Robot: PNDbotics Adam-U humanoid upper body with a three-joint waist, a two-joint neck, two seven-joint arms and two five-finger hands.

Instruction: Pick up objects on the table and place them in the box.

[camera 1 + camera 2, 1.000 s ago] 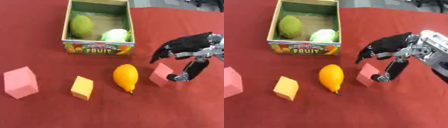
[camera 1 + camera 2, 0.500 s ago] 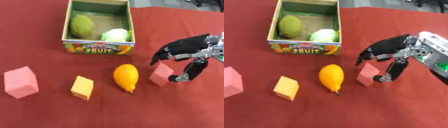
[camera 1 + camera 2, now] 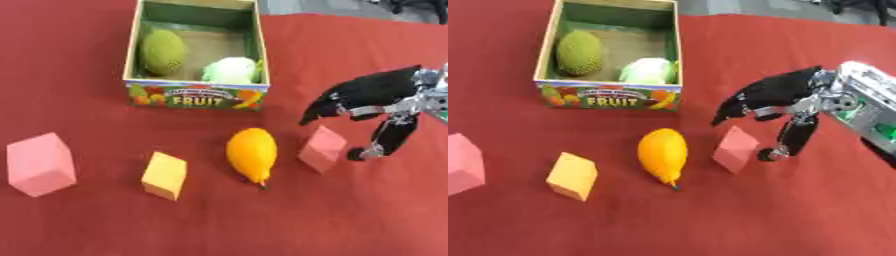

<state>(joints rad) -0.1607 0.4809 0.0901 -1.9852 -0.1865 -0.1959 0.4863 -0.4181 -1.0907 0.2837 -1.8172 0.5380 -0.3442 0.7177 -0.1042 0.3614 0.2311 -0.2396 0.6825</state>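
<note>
Nearest the camera: orange block (image 3: 164, 175) lying on the red tabletop (image 3: 262, 220), turned slightly, left of centre. Large pink block (image 3: 38, 164) sitting well to its left, near the left edge, partly cut off in the right eye view.

Middle row: orange-yellow fruit (image 3: 251, 154) lying just right of the orange block, pointed end toward the camera. Small pink block (image 3: 322, 148) standing just right of the fruit, apart from it, tilted.

Right hand (image 3: 785, 97) reaching in from the right side, hovering over and around the small pink block. Fingers (image 3: 737, 104) spreading down behind the block on its far side; thumb (image 3: 791, 140) pointing down just beside the block's right face. Hand opening wide, not closing on anything; contact between thumb tip and block not being resolvable. Silver forearm housing showing at the right edge in the right eye view.

Left hand not showing in either view.

Farthest: cardboard box (image 3: 196, 96) labelled FRUIT standing behind the fruit, open at the top. Holding a bumpy green fruit (image 3: 163, 51) at left and a pale green round item (image 3: 229, 72) at front right, the two lying apart.
</note>
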